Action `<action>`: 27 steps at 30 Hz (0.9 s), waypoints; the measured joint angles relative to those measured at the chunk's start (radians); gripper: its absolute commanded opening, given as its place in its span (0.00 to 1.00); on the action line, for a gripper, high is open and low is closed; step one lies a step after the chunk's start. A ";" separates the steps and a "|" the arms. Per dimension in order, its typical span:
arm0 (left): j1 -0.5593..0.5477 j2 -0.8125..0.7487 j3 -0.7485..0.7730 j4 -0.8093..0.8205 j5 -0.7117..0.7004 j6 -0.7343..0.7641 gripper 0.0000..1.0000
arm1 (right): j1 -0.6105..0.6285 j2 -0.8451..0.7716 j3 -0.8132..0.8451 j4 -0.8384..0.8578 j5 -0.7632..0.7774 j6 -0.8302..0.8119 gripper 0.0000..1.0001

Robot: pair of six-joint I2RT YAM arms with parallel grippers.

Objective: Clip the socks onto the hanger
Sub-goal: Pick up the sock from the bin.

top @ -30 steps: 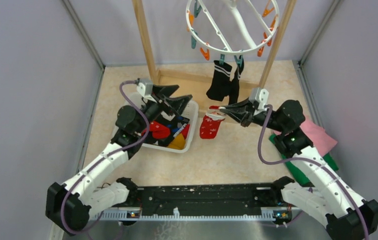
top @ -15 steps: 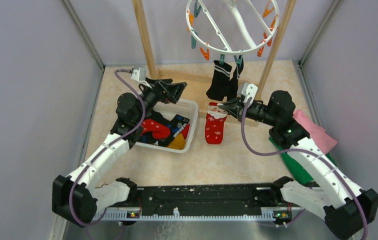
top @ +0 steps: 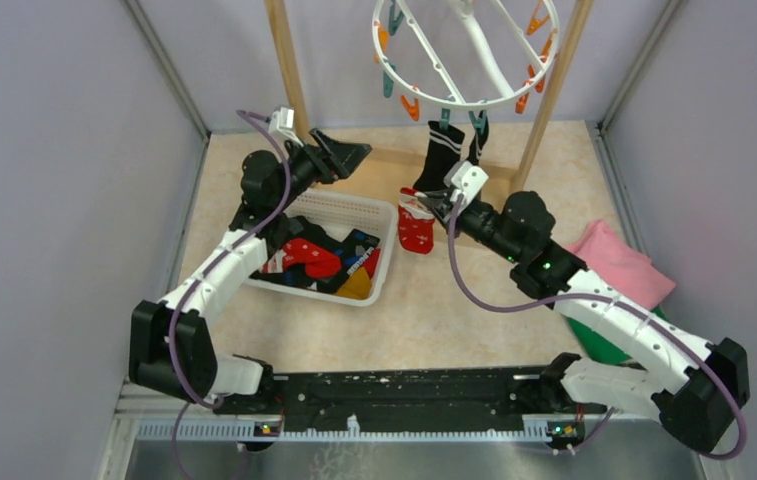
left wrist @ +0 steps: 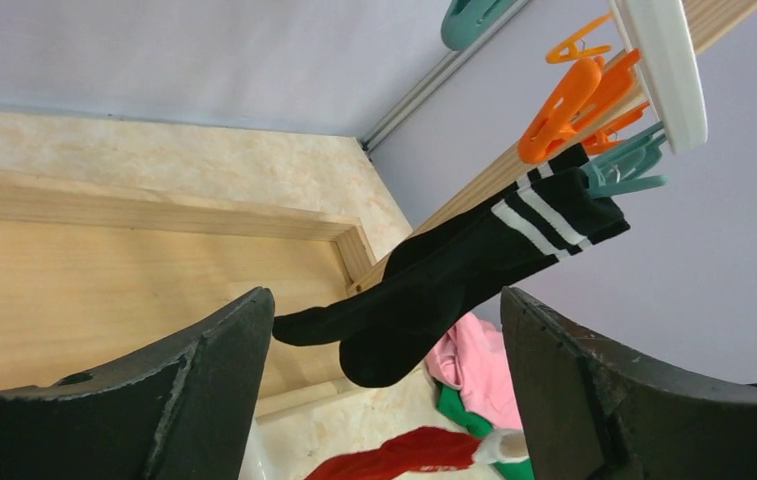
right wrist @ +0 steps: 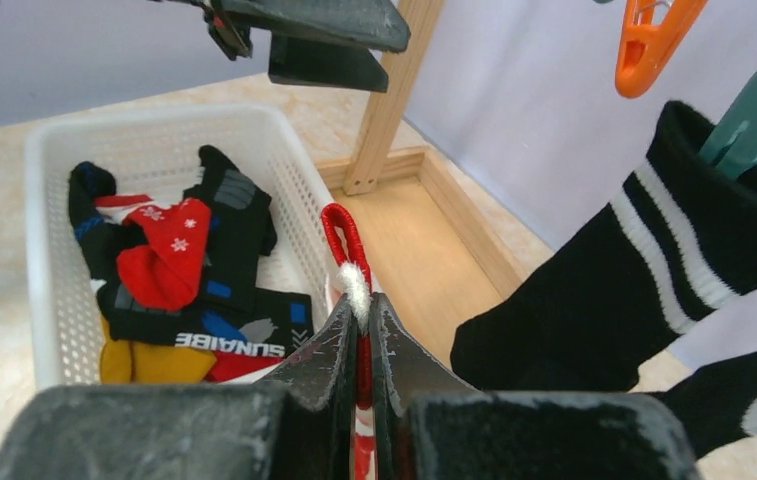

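Parts of the scene are cut off or buried. The hanger [top: 451,102], up beyond the far right corner of the basket [top: 374,215], loses its top edge to the overhead frame, so its orange and teal pegs [top: 411,105] cannot be counted in full. The heap of socks [top: 319,258] inside the basket overlaps too much to number; red with white dots, black with blue marks and a yellow-orange piece show. In the right wrist view the lower part of the red sock [top: 415,232] is hidden behind the fingers.

Counted: two black striped socks [top: 441,160] hang side by side from teal pegs on the near rim of the hanger, beyond the basket's right wall. One red sock dangles just beside that right wall, its white-trimmed cuff pinched in the right gripper [top: 426,203], whose jaws are clamped together on it. The left gripper [top: 349,155] hovers above the basket's far rim with jaws spread wide, holding nothing. One pink cloth [top: 619,265] and one green cloth [top: 604,340] lie well right of the basket. One wooden frame [top: 289,70] rises behind it.
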 measured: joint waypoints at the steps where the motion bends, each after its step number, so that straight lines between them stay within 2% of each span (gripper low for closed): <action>1: 0.000 0.007 0.011 -0.002 0.005 0.003 0.85 | 0.017 0.011 -0.001 0.009 0.033 0.000 0.00; 6: 0.000 0.044 0.069 0.016 0.027 0.011 0.81 | 0.053 0.060 -0.002 0.058 0.214 0.019 0.00; 13: -0.007 0.149 0.085 0.223 0.104 -0.031 0.80 | 0.052 0.123 -0.002 0.188 0.392 0.081 0.00; 21: -0.075 0.201 0.141 0.301 0.114 0.033 0.80 | 0.053 0.141 -0.002 0.242 0.416 0.154 0.00; 27: -0.121 0.211 0.187 0.300 0.007 0.064 0.78 | 0.053 0.150 -0.002 0.261 0.424 0.171 0.00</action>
